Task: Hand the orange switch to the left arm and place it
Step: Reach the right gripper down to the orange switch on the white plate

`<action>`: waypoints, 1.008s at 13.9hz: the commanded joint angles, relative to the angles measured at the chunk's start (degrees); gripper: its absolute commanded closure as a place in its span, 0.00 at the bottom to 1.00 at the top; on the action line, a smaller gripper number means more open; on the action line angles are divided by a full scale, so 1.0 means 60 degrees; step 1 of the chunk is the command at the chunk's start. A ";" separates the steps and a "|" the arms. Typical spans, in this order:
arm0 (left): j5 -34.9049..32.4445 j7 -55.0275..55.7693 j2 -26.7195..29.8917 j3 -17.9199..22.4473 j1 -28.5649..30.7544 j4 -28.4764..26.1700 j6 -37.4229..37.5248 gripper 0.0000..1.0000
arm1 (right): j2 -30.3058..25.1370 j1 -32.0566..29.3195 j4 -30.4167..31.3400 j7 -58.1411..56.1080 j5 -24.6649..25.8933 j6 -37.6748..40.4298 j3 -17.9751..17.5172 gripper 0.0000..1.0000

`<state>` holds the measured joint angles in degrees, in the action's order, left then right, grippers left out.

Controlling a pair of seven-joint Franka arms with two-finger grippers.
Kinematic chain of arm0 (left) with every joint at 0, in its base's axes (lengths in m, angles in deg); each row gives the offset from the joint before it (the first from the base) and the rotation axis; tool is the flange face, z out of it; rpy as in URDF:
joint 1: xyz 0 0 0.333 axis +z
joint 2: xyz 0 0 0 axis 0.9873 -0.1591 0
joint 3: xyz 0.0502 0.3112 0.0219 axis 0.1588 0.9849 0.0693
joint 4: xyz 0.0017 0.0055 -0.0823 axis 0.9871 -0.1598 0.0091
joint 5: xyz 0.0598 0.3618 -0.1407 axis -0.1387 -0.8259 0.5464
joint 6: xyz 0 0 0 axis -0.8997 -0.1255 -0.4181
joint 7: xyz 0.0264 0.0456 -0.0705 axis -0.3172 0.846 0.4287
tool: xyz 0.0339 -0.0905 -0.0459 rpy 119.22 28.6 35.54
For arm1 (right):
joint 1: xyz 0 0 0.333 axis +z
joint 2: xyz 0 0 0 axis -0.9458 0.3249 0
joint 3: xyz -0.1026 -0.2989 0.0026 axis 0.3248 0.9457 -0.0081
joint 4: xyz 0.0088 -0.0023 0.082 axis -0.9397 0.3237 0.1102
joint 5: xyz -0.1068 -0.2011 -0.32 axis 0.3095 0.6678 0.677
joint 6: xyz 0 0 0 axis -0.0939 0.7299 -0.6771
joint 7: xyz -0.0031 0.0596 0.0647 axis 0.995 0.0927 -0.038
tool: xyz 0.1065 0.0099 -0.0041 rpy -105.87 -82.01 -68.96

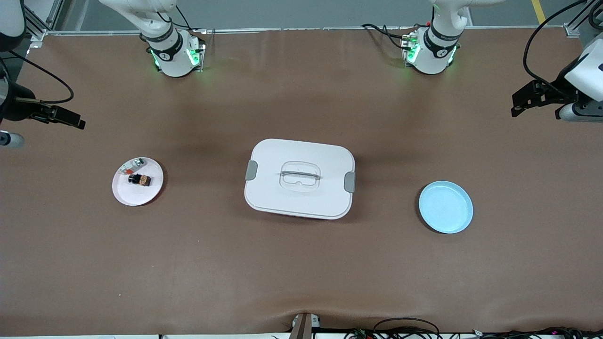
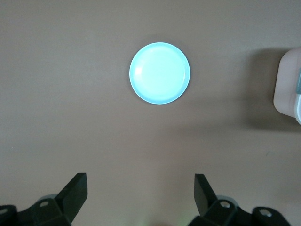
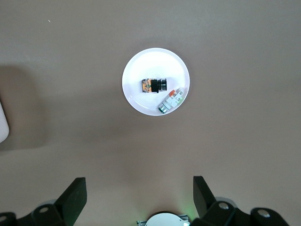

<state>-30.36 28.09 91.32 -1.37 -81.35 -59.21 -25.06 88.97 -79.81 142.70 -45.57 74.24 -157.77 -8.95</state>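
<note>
The orange switch (image 1: 140,179) lay on the pink plate (image 1: 137,197) toward the right arm's end of the tabletop, its long axis running toward the box (image 1: 299,179). The right gripper (image 3: 136,197), spread, hovered closest; the left gripper (image 2: 140,193), spread, waited above the blue plate (image 2: 160,73).

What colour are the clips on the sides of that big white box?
Grey. The box has one latch on each short side; the front view shows them best.

A brown mat covers the desk (image 1: 301,263) from edge to edge, slightly rippled along its near edge. Past the top edge lies grey floor (image 1: 301,14) with a yellow line (image 1: 537,10). Black cables (image 1: 405,327) tangle below the near edge. Lighting is soft and even.
</note>
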 commanded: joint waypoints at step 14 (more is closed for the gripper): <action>-0.0076 -0.0163 -0.0121 -0.0006 0.0012 0.0260 0.0179 0.00 | 0.1645 0.0390 -0.0117 0.0024 0.0083 -0.1079 -0.0077 0.00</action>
<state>-30.36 28.09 91.25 -1.37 -81.34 -59.11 -25.04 97.53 -78.38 140.10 -45.56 74.19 -160.73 -9.48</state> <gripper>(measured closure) 0.000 0.000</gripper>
